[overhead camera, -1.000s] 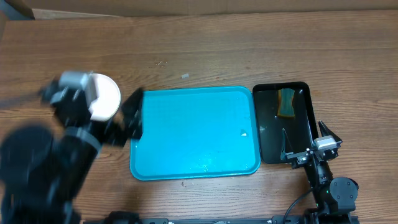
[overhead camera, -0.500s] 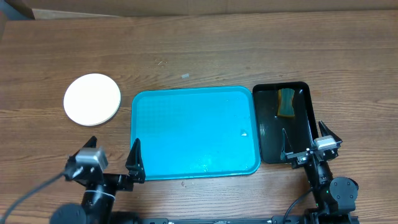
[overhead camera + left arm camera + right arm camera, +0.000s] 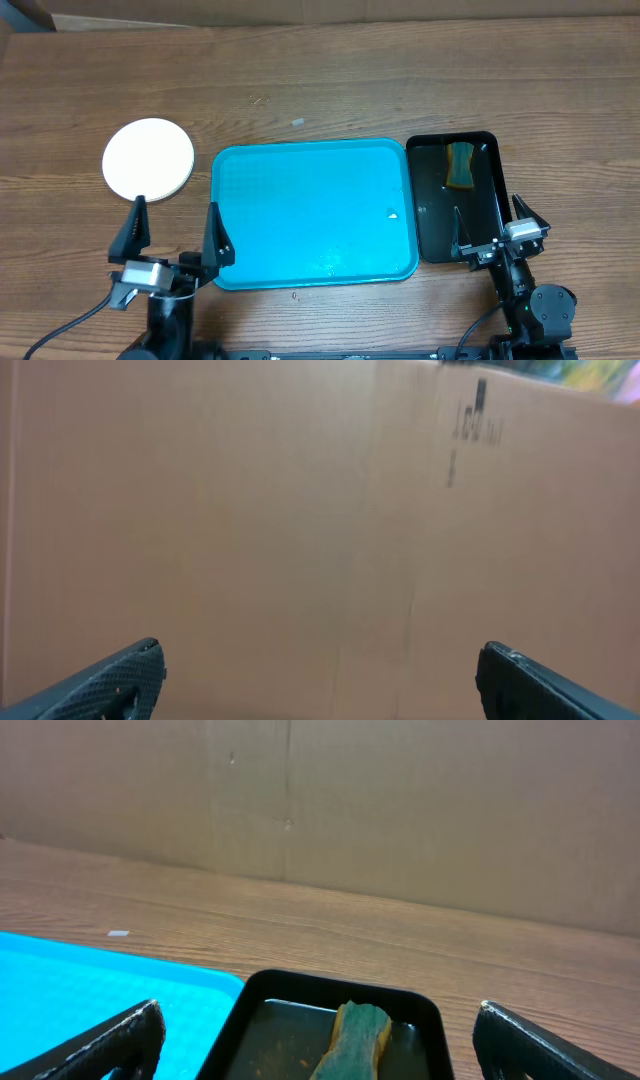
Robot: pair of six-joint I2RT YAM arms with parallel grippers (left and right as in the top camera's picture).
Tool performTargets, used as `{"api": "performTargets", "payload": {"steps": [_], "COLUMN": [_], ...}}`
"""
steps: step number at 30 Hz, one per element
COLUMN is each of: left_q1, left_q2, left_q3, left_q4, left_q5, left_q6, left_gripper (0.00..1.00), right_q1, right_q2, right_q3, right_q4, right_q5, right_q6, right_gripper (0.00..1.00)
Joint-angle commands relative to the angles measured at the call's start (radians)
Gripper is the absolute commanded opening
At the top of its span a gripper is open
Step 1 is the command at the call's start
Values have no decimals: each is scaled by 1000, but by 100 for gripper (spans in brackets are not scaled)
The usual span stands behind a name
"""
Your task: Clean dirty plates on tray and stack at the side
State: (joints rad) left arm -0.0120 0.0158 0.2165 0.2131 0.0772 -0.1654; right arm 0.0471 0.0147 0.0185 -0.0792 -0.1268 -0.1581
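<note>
- my left gripper [image 3: 175, 203] hangs with jaws spread wide, gripping nothing, at the front left corner of the tray [image 3: 313, 190].
- my right gripper [image 3: 486, 204] gapes just as wide at the near end of the black tray [image 3: 432, 215], which holds a sponge [image 3: 461, 164].
- the plate lies on the table [image 3: 330, 80] left of the tray, white top showing.

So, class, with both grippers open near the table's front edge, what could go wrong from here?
1. The white plate lies just beyond the open left gripper; a low forward reach might knock it.
2. That gripper's inner finger overlaps the turquoise tray at its corner and could catch the rim if lowered.
3. A white speck sits on the tray, so it may not be fully clean.
</note>
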Motion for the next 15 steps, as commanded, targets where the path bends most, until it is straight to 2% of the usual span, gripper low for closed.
{"api": "performTargets", "payload": {"steps": [1, 12, 15], "left_q1": [16, 47, 47], "left_q2": [-12, -12, -12], "left_q3": [-66, -210, -212], "left_q4": [8, 4, -52], "left_q5": [-7, -29, -34], "left_q6": [-18, -48, -48], "left_gripper": [100, 100, 100], "right_q1": [-3, -3, -3], "right_q2": [-12, -12, -12], "right_q3": [-11, -11, -11], "right_q4": [6, 6, 6], "right_q5": [-6, -6, -6], "right_q6": [-3, -3, -3], "right_gripper": [100, 100, 100]}}
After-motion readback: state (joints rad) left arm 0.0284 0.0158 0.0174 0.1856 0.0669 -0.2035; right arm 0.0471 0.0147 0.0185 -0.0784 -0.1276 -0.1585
